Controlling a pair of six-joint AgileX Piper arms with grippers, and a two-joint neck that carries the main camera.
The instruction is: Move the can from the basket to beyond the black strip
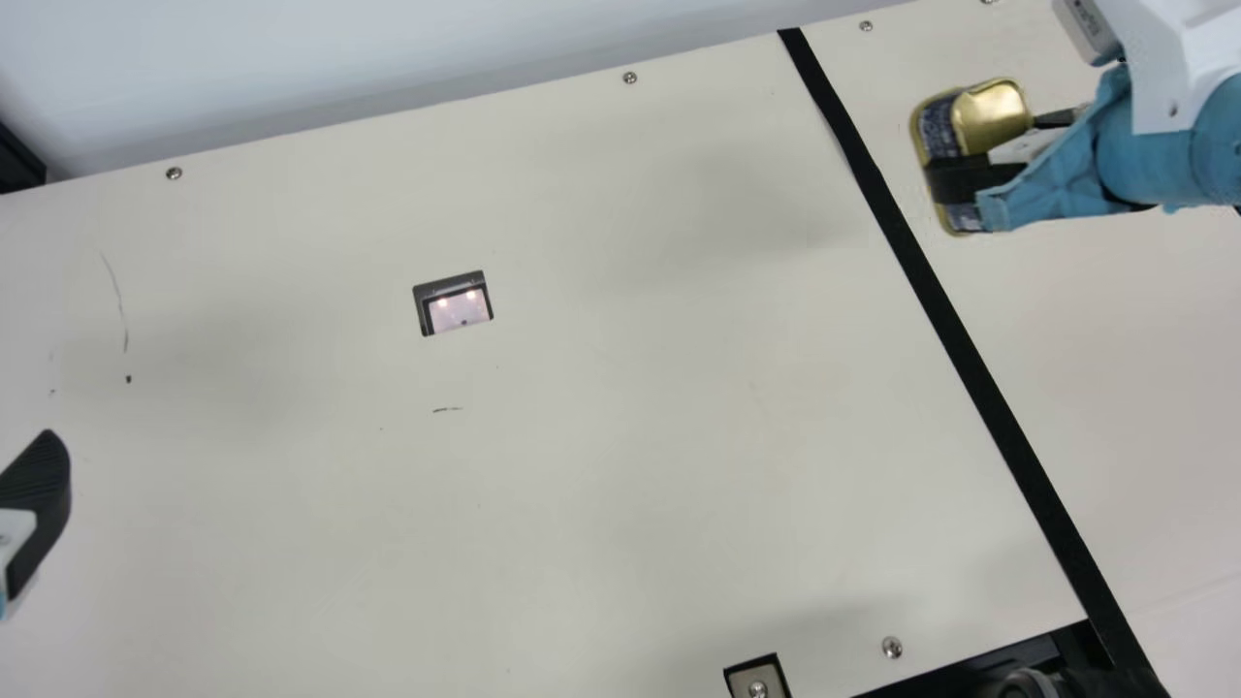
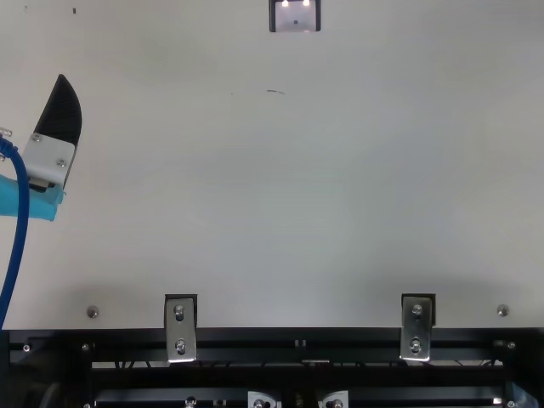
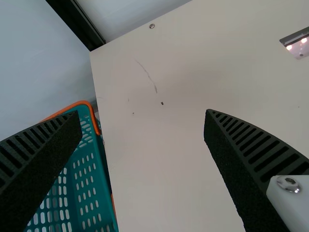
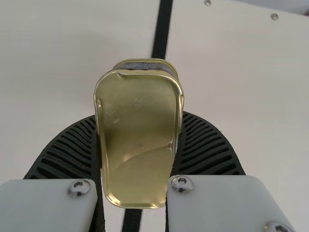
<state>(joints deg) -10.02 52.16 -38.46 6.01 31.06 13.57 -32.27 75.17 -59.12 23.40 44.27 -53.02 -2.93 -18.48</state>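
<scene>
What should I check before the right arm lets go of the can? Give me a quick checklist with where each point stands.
1. Can held in the right gripper: ok.
2. Can past the black strip in the main view: ok.
3. Can directly above the far side: cannot tell; in the right wrist view the strip runs behind it.
4. Can resting on the table: cannot tell.
5. Left gripper well away from the can: ok.

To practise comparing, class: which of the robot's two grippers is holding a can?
The right gripper, which has the gold can clamped between its fingers; the left gripper stands open, with nothing between its fingers.
</scene>
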